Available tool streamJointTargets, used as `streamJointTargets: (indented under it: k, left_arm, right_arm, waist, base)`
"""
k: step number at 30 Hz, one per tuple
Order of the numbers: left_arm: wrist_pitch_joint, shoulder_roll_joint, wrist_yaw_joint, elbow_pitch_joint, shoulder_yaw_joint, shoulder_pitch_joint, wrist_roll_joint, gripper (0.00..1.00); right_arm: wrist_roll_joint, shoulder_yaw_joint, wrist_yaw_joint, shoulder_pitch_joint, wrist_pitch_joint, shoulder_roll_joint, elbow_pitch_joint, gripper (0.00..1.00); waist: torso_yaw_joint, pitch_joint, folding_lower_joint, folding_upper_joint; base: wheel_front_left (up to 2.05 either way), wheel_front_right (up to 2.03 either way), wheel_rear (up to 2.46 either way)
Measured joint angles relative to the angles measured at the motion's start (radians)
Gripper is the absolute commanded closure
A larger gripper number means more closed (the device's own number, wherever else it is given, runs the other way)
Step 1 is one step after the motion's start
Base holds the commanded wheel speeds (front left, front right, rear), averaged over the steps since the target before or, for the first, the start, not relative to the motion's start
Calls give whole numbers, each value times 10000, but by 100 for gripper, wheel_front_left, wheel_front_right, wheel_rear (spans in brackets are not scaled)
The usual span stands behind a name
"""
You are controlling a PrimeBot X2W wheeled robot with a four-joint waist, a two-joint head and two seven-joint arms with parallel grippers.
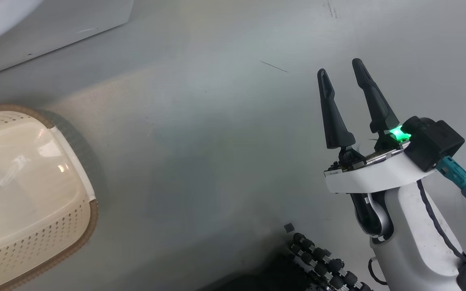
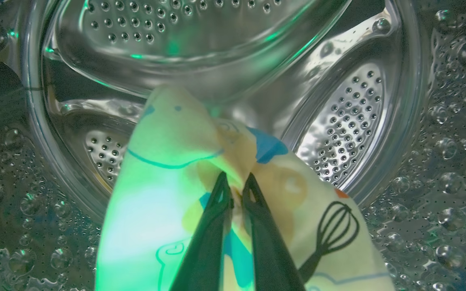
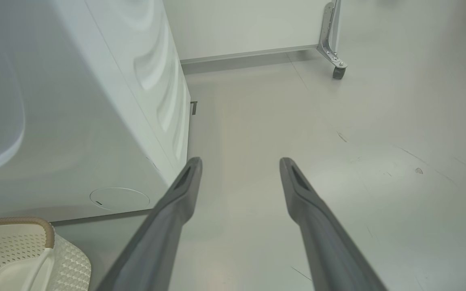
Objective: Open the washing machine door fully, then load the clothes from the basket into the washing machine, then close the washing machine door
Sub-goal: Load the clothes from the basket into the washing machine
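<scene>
In the left wrist view my left gripper [image 2: 236, 184] is shut on a cream garment [image 2: 168, 169] with blue patches and a whisk print, held inside the shiny perforated steel drum [image 2: 338, 121] of the washing machine. The white side of the washing machine [image 3: 75, 121] stands at the left of the right wrist view, and its lower edge [image 1: 55, 28] crosses the head view's top left. The cream basket [image 1: 26, 194] with brown rim sits on the floor at the left, its inside looking bare; a corner of the basket [image 3: 18, 250] appears beside the washer. My right gripper [image 1: 344, 72] hangs open over the floor with nothing between its fingers. The door is out of view.
Grey floor [image 1: 217, 161] spreads between the basket and my right arm. A black ribbed part of the robot's base [image 1: 322, 262] lies at the bottom. A white wall panel on a metal caster bracket [image 3: 334, 48] stands behind the washer.
</scene>
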Motion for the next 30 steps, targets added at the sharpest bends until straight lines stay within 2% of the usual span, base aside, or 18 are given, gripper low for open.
streamJointTargets:
  k: [6,11,12,13,14,15,20,26,30]
  left_arm:
    - [150,-389,257,917,75,20,-180,100]
    - [360,-616,297,1450,67,198,-364,100]
    - [397,-623,297,1509,63,198,-399,95]
    - [401,-623,297,1524,56,198,-401,58]
    - [401,-623,297,1538,56,198,-403,15]
    - [401,-619,297,1555,21,198,-399,0]
    - [341,-602,341,1743,-232,225,-186,0]
    - [-282,-667,324,1772,-510,558,79,0]
    - [-874,-905,324,1797,-499,974,94,0]
  right_arm:
    - [10,10,-75,-87,0,8,-56,0]
    - [100,10,-79,-91,0,10,-54,0]
    - [100,12,-79,-98,0,10,-54,0]
    - [100,10,-79,-108,0,10,-54,0]
    - [100,10,-81,-134,0,10,-54,0]
    - [100,12,-81,-186,0,10,-54,0]
    - [92,2,-104,-296,0,10,-40,0]
    - [75,-46,-167,-299,0,10,-4,0]
    - [54,-121,-171,-303,0,6,2,0]
  waist:
    - [11,55,0,0]
    - [49,91,0,0]
    - [57,97,0,0]
    - [66,104,-1,0]
    - [76,110,-1,0]
    - [86,116,-1,0]
    - [128,113,-1,0]
    - [252,-18,-1,0]
    - [362,-163,-1,0]
  base:
    - [0,0,0]
    - [0,0,0]
    - [0,0,0]
    - [0,0,0]
    - [0,0,0]
    - [0,0,0]
    - [0,0,0]
    - [0,0,0]
    - [0,0,0]
